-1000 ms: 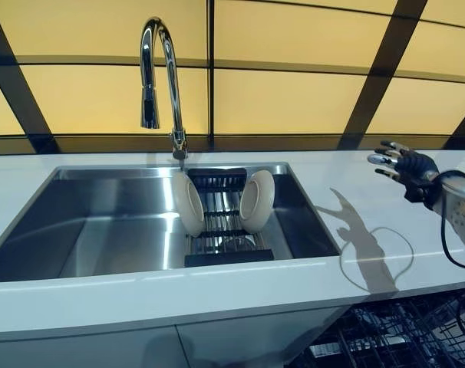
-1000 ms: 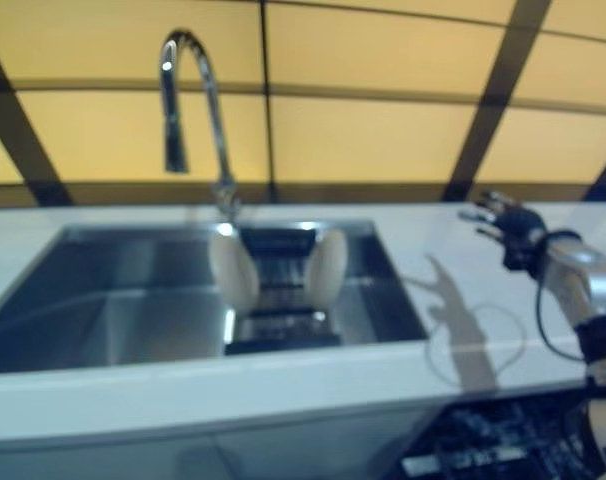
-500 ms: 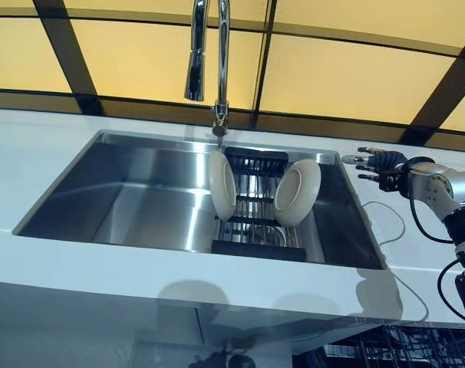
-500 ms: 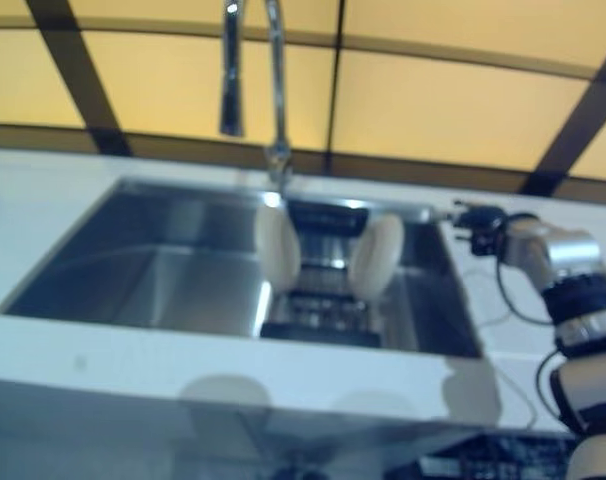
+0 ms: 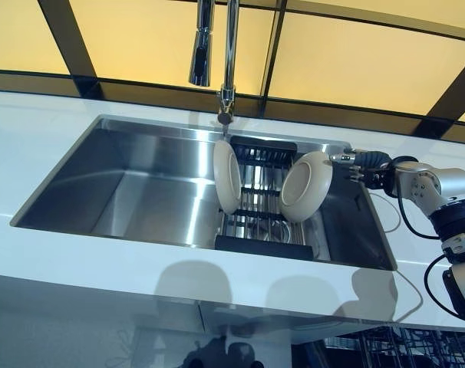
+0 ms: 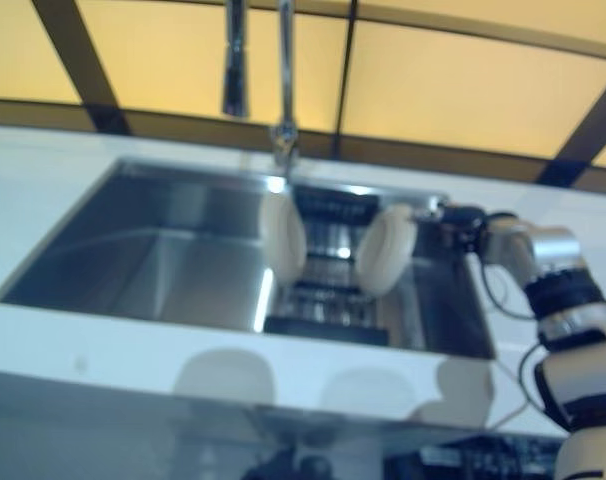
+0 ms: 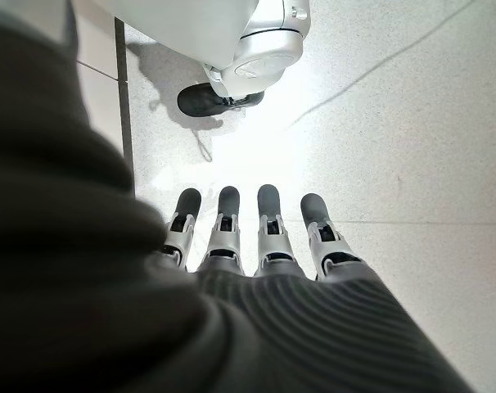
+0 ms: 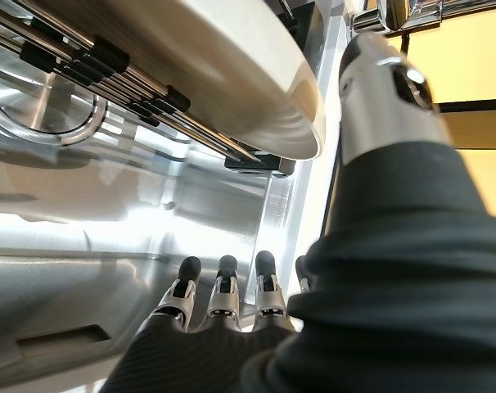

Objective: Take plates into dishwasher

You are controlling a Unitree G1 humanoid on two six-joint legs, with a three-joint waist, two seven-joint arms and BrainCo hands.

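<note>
Take the stainless sink (image 5: pixel 125 192) as your landmark. Two cream plates stand on edge in the dark dish rack (image 5: pixel 259 211) that stands right of the sink's middle: the left plate (image 5: pixel 226 176) stands close below the tap (image 5: pixel 226 61), and the right plate (image 5: pixel 305 186) leans with its rim towards the sink's right wall.

Your right hand (image 5: pixel 368 163) is at the sink's right rim, just beside the right plate's upper edge. In the right wrist view its fingers (image 8: pixel 222 296) lie straight and relaxed, pointing down into the basin, with the thumb (image 8: pixel 387 98) stretched out near that plate's rim (image 8: pixel 256 90). You hold nothing; whether the thumb touches the rim cannot be told.

A strip of open basin lies between the right plate and the sink's right wall. The left part of the basin is open steel, and the white counter (image 5: pixel 79 261) runs in a broad band along the sink's near edge.

Your left hand (image 7: pixel 256 246) shows only in its own wrist view, fingers straight, hanging over the pale floor (image 7: pixel 395 123).
</note>
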